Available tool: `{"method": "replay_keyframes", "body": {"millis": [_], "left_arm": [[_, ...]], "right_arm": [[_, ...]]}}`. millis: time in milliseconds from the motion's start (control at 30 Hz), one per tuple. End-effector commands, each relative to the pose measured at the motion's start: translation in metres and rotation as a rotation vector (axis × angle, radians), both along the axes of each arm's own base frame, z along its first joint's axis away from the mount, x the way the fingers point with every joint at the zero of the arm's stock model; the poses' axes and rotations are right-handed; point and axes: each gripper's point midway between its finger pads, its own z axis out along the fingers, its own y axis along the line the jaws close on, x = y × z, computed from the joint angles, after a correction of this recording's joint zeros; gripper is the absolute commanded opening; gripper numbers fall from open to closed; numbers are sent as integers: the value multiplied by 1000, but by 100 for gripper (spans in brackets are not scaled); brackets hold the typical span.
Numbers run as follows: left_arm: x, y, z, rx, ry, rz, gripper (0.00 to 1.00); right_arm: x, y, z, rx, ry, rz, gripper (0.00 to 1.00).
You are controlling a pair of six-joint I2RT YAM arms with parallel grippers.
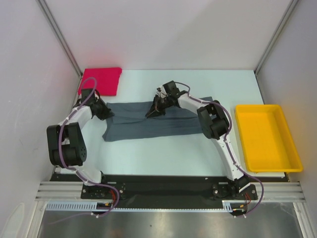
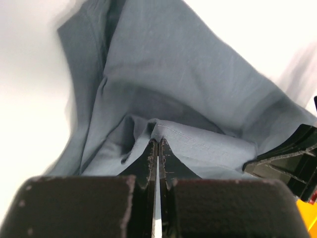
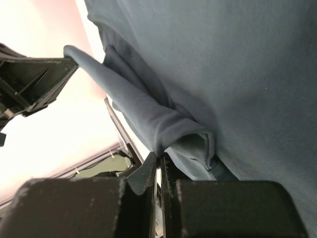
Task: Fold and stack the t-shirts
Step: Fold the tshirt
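Grey t-shirt (image 1: 143, 128) rumpled, folds clamped by left gripper (image 2: 157, 142) and right gripper (image 3: 159, 156), red t-shirt (image 1: 103, 79) beyond, near corner hidden.

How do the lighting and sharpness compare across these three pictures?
Top external: evenly lit and sharp, with a pink cast on the left wall near the red shirt. Left wrist: white glare surrounds the grey shirt, whose left edge is blurred. Right wrist: the background glares pinkish-white; the cloth is fairly sharp.

L arm (image 1: 79, 117), R arm (image 1: 229, 154): white links, blk joints, purple cables (image 1: 182, 85). Fingers (image 2: 151, 163) blk, scuffed edges.
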Motion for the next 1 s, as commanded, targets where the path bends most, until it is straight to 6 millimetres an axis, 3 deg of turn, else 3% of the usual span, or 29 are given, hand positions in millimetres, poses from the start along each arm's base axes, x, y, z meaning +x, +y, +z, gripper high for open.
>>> {"method": "replay_keyframes", "body": {"millis": [0, 167, 467, 867, 967], "left_arm": [[27, -4, 19, -14, -80, -18, 0], [50, -9, 28, -30, -113, -48, 0], [68, -23, 26, -46, -115, -101, 0], [54, -28, 21, -54, -91, -151, 1], [57, -38, 31, -85, -156, -192, 2]], "right_arm": [[10, 2, 17, 47, -11, -1, 6], [22, -2, 20, 52, -11, -32, 7], [35, -10, 16, 55, 1, -59, 7], [28, -12, 21, 69, 15, -28, 8], [27, -16, 23, 72, 2, -34, 8]]}}
